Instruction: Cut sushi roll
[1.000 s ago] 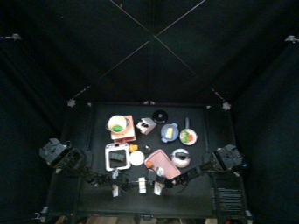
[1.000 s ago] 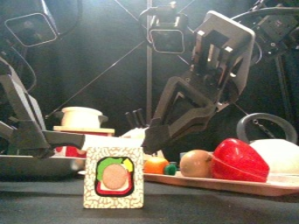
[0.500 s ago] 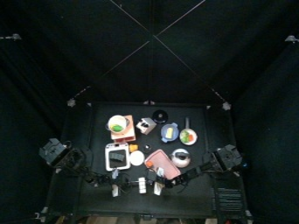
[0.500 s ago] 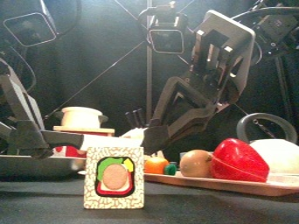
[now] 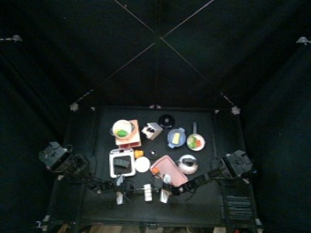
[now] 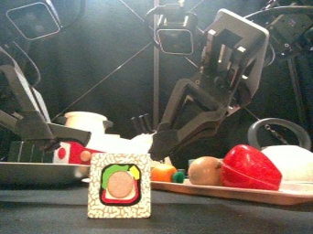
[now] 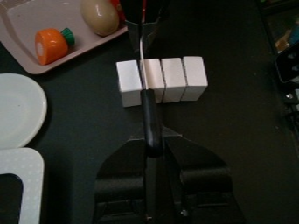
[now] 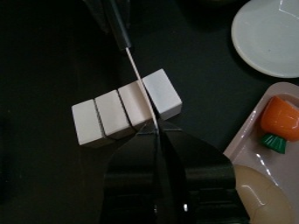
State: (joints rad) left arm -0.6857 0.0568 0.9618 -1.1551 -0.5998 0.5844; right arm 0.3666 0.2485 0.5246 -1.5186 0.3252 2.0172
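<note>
The right jaws [image 8: 162, 140] are nearly closed. They pinch the blade of a knife [image 8: 131, 66] near its tip. Its pale blade lies across the sushi roll [image 8: 122, 109], between two of the white pieces. The roll lies on the black worktop [image 8: 47, 52], at the six o'clock edge seen from above.

The left jaws stand partly open, with the dark handle of the knife between them.

From the front, a tray [image 6: 232, 190] sits at three o'clock of the roll. It holds a carrot [image 6: 164, 170] and a red pepper [image 6: 251, 167]. A white plate [image 8: 274, 35] lies near.
</note>
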